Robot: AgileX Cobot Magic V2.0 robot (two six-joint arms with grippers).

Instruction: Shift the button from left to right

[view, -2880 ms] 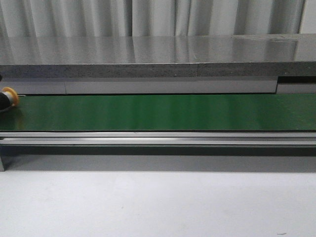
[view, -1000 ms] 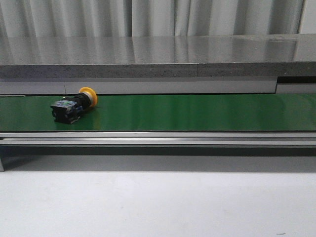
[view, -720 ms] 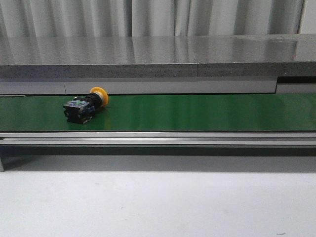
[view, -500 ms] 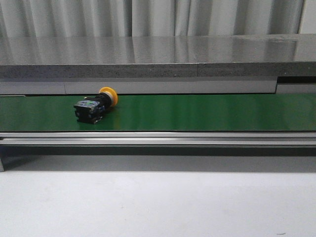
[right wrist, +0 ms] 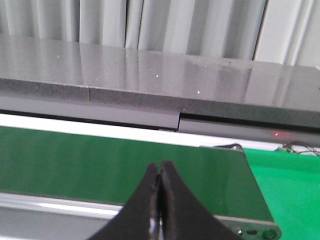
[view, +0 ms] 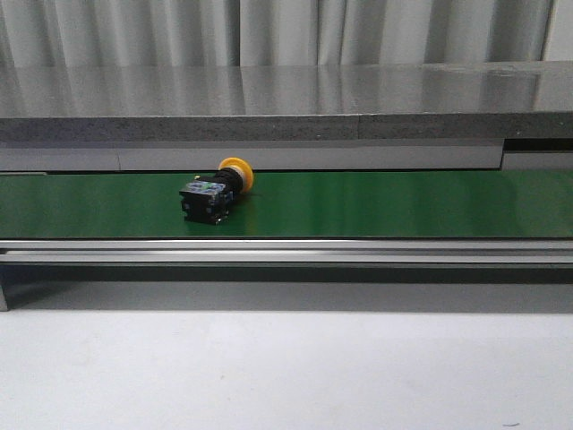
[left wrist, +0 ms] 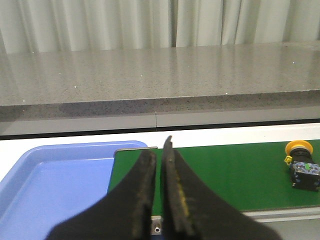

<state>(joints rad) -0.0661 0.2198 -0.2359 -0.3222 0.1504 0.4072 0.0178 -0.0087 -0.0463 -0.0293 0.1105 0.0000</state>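
The button (view: 215, 192), yellow-orange cap, black collar and boxy black block, lies on its side on the green conveyor belt (view: 376, 204), left of the middle. It also shows in the left wrist view (left wrist: 302, 167), far to one side of my left gripper (left wrist: 159, 147). The left gripper is shut and empty, near the belt's left end. My right gripper (right wrist: 159, 172) is shut and empty over the belt's right end (right wrist: 100, 160). Neither gripper shows in the front view.
A blue tray (left wrist: 55, 180) sits just past the belt's left end. A bright green surface (right wrist: 290, 185) lies beyond the belt's right end. A grey stone counter (view: 286, 98) runs behind the belt, a metal rail (view: 286, 251) along its front, and a white table (view: 286, 367) lies before it.
The button has travelled to the right along the belt, from the far left edge to left of the middle. No gripper touches it.
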